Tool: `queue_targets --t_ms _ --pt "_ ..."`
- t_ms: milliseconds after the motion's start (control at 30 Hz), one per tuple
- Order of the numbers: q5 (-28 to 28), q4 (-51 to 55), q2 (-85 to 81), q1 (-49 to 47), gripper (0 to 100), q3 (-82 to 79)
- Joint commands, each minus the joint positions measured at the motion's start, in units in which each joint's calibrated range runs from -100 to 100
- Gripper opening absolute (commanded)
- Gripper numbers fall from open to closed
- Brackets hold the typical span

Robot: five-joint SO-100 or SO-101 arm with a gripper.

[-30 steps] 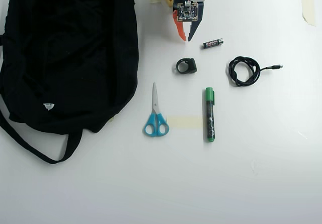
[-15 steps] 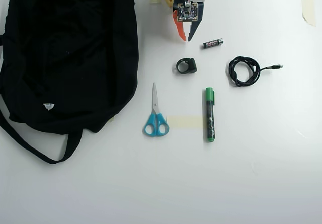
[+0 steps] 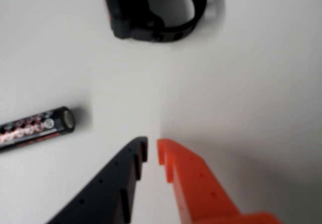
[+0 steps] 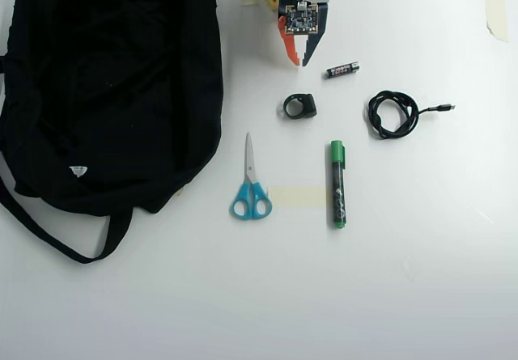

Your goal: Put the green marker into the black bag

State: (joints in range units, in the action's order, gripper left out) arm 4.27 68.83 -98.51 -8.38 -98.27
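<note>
green marker point(image 4: 337, 184) lengthwise top-to-bottom, cap toward arm, fingers point(image 4: 296, 61) nearly closed, empty

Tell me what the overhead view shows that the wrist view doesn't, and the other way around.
Only the overhead view shows the green marker, the black bag, the blue scissors, the coiled cable and the tape strip. Only the wrist view shows the fingertips close up, nearly touching with nothing between them. Both show the gripper, the battery and the black ring-shaped part.
</note>
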Motion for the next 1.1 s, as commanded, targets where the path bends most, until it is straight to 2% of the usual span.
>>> queue_targets --t_ms 0,500,867,1067 --pt "-0.2 1.9 -0.9 -0.1 2 -1.1" --pt "0.3 0.9 -0.9 -0.6 2 -1.1" --pt "0.4 -8.7 -0.7 -0.7 2 6.9" --pt "0.4 -20.7 4.1 -1.7 3 10.1"
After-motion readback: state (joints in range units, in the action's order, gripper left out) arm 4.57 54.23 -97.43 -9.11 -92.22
